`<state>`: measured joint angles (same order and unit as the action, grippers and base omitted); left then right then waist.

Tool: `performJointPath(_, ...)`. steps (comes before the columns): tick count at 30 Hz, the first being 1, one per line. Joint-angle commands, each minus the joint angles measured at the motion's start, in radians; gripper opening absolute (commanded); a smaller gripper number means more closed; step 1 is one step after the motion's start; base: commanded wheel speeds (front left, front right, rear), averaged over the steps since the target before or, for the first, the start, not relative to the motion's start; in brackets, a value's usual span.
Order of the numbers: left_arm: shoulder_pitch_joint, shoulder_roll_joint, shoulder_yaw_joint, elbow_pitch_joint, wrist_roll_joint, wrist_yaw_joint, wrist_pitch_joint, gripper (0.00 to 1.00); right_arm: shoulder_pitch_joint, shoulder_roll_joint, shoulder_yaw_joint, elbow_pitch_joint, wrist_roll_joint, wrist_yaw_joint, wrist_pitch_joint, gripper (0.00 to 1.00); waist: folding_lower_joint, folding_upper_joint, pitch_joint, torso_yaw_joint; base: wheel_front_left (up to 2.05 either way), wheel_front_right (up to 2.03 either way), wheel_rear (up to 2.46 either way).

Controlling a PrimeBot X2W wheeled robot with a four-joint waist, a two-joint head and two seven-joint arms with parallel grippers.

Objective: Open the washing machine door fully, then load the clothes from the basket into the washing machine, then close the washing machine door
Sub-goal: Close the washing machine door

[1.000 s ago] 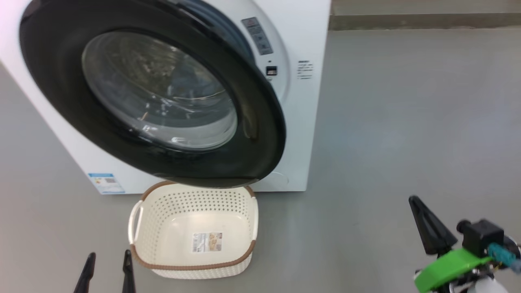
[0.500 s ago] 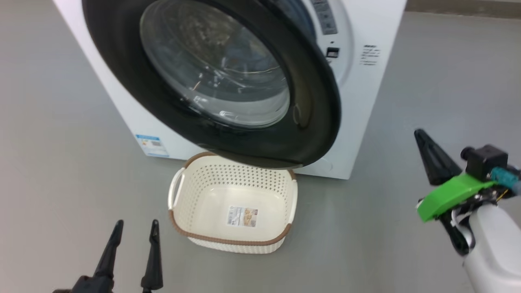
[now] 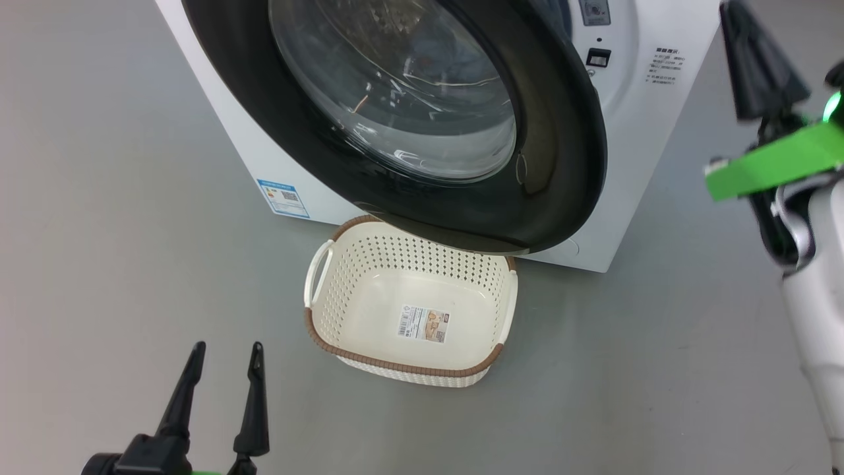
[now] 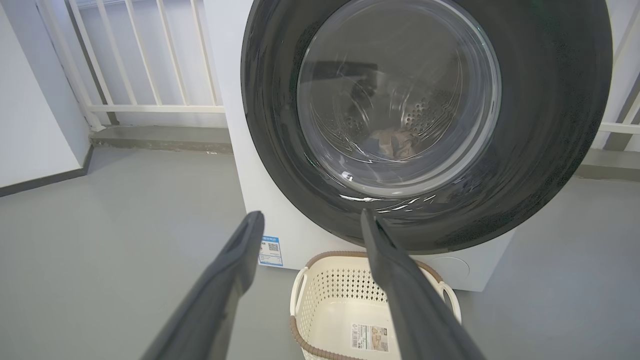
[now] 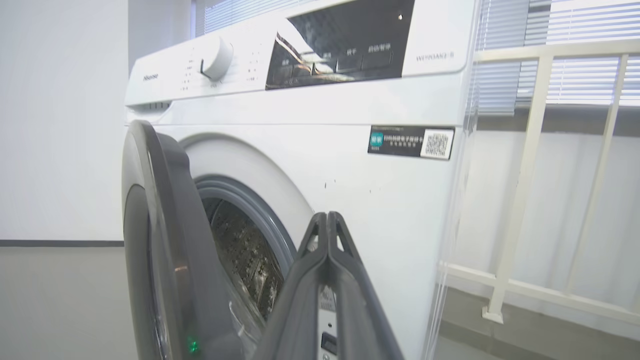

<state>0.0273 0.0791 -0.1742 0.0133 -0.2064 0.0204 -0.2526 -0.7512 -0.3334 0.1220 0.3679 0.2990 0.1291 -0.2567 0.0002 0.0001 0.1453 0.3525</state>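
The right pincer (image 3: 733, 18) has risen beside the washing machine (image 3: 649, 145)

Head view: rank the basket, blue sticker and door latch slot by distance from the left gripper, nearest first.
From the left gripper:
1. basket: on the floor, just to its right.
2. blue sticker: lower left corner of the washing machine, behind the basket.
3. latch slot: high on the front, far right, past the open door.

grey floor (image 3: 119, 198), washing machine (image 3: 666, 119), basket (image 3: 343, 290)
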Motion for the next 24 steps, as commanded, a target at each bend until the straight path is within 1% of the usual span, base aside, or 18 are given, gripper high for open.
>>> performJointPath(1,-0.042,0.003,0.041,-0.026,0.016,-0.008,-0.009,1.0,-0.04,0.001,0.025,-0.053,-0.011,0.002,-0.005,0.0,-0.0002,-0.0001,0.001,0.0,0.0,0.0,0.0)
performJointPath(6,-0.041,-0.004,0.053,-0.033,0.031,-0.016,-0.009,1.0,-0.097,0.012,0.122,-0.184,-0.033,0.002,-0.005,0.0,-0.0002,-0.0001,-0.006,0.0,0.0,0.0,0.0)
performJointPath(9,-0.034,-0.007,0.059,-0.035,0.036,-0.02,-0.009,1.0,-0.084,0.017,0.198,-0.214,-0.029,0.002,-0.005,0.0,-0.0002,-0.0001,-0.015,0.001,0.0,0.0,0.0)
performJointPath(13,-0.025,-0.012,0.064,-0.034,0.042,-0.025,-0.009,1.0,-0.027,0.018,0.284,-0.19,-0.015,0.002,0.006,0.0,-0.0002,-0.0001,-0.025,0.007,0.0,0.0,0.0)
performJointPath(17,-0.022,-0.016,0.067,-0.036,0.046,-0.029,-0.009,1.0,0.02,0.006,0.367,-0.142,0.006,0.002,0.027,0.0,-0.0002,-0.0001,-0.021,0.012,0.0,0.0,0.0)
performJointPath(24,-0.028,-0.022,0.072,-0.041,0.05,-0.03,-0.009,1.0,0.026,-0.01,0.446,-0.044,0.055,0.002,0.03,0.0,-0.0002,-0.0001,0.003,0.012,0.0,0.0,0.0)
